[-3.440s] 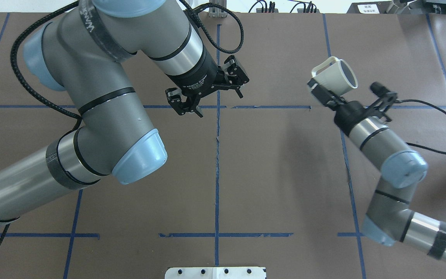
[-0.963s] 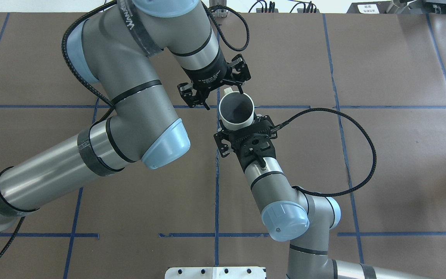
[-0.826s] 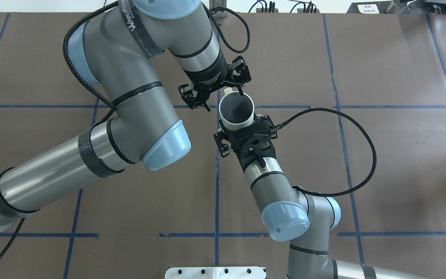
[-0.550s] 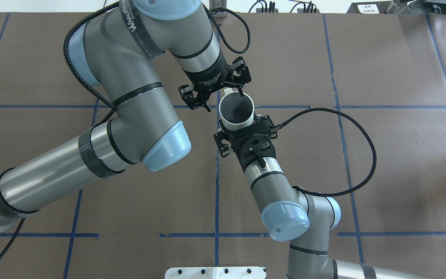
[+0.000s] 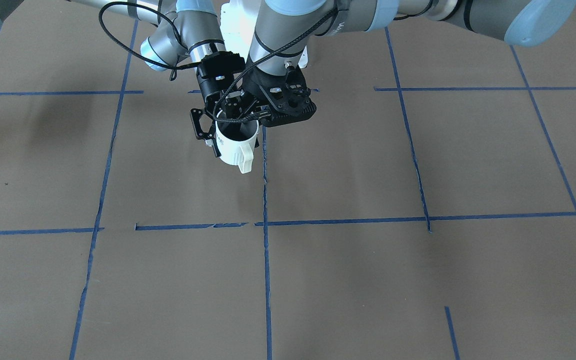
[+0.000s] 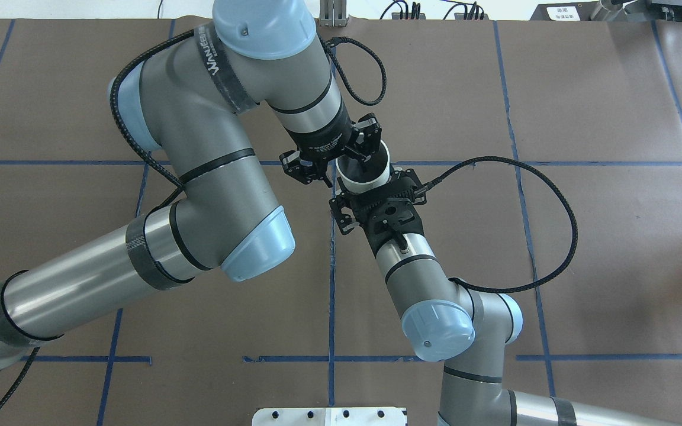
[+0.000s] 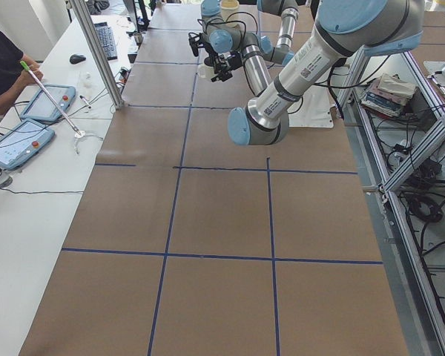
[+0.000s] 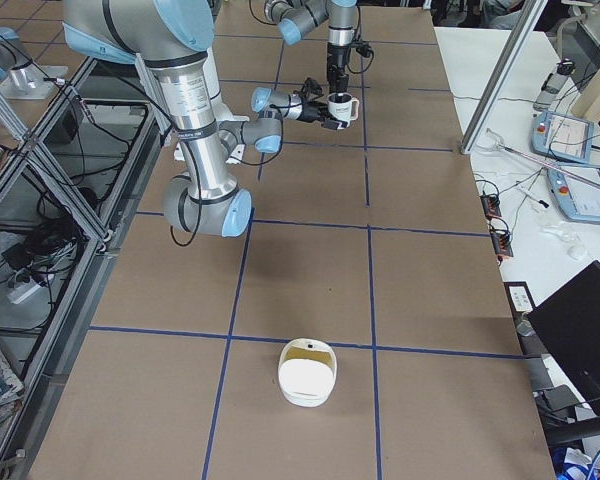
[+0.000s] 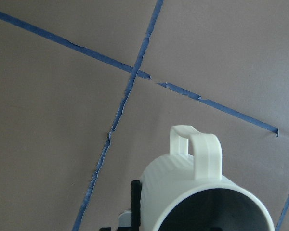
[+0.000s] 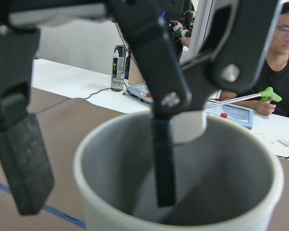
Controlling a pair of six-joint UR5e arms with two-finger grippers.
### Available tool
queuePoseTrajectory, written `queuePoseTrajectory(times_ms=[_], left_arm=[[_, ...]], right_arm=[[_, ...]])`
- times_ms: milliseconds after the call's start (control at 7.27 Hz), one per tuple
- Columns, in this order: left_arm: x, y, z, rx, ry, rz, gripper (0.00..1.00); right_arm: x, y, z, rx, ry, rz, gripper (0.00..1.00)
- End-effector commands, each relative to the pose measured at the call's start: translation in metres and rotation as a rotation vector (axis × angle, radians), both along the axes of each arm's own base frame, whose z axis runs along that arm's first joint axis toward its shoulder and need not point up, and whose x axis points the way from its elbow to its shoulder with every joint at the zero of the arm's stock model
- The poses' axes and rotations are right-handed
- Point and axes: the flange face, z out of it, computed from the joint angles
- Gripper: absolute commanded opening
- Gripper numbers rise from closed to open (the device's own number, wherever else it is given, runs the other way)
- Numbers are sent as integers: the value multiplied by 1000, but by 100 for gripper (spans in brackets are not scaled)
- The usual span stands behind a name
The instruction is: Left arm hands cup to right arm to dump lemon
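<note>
The white ribbed cup (image 6: 359, 185) is upright in mid-air over the table's middle, with its handle (image 5: 244, 162) pointing away from the robot. My right gripper (image 6: 369, 196) is shut on the cup's lower body from the robot's side. My left gripper (image 6: 341, 171) is open and straddles the cup's rim. In the right wrist view one finger (image 10: 163, 159) hangs inside the cup (image 10: 226, 168) and the other finger (image 10: 21, 159) is outside it. The left wrist view shows the cup (image 9: 183, 183) from above. The cup's grey inside looks empty. No lemon shows.
A white container (image 8: 305, 372) with a yellowish inside sits on the table towards the robot's right end. Blue tape lines (image 6: 332, 266) grid the brown table. Operators with tablets (image 7: 18, 144) sit at the white table on the far side. A white plate (image 6: 329, 416) is at the robot's base.
The right arm brought the cup from the far right, tilted, to the middle, upright. Over the last second the left gripper moved from beside the handle onto the rim, one finger into the cup.
</note>
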Motion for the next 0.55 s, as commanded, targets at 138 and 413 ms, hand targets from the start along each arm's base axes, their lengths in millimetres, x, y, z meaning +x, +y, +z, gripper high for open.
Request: queuePoseTrajectory(times_ms=[138, 413], left_arm=[[1, -1, 6, -19, -38, -10, 2], [-2, 0, 6, -31, -55, -11, 0]], right_arm=[[1, -1, 1, 11, 28, 0, 36], [2, -3, 3, 37, 79, -4, 100]])
